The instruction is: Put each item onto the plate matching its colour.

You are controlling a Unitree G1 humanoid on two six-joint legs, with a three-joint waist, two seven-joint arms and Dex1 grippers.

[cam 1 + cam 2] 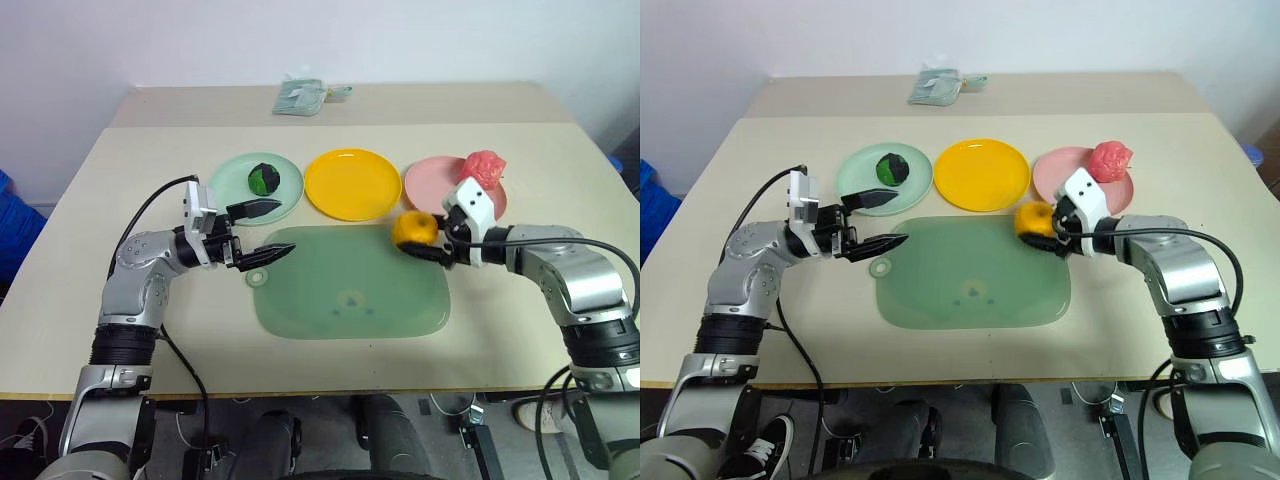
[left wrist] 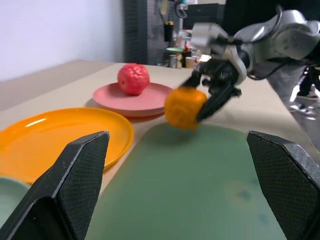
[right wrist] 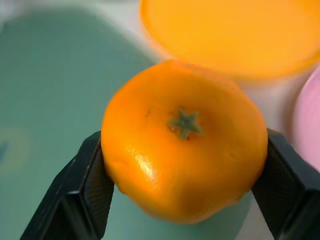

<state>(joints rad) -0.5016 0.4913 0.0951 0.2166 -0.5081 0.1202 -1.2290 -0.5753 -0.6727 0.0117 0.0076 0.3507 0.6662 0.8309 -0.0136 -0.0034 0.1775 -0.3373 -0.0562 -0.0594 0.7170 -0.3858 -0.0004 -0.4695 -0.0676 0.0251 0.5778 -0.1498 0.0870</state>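
Two pincers, one loaded.
Your right gripper [image 1: 420,241] clamped the orange [image 3: 184,140]; your left gripper [image 1: 262,232] gaped empty.

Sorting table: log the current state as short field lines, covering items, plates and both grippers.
green item: dark green-and-black toy on the mint green plate
red item: red-pink apple on the pink plate
orange item: yellow-orange fruit between the right gripper's fingers, at the green mat's corner
yellow plate: nothing on it
left gripper: open, holding nothing
remaining: the fruit onto the yellow plate
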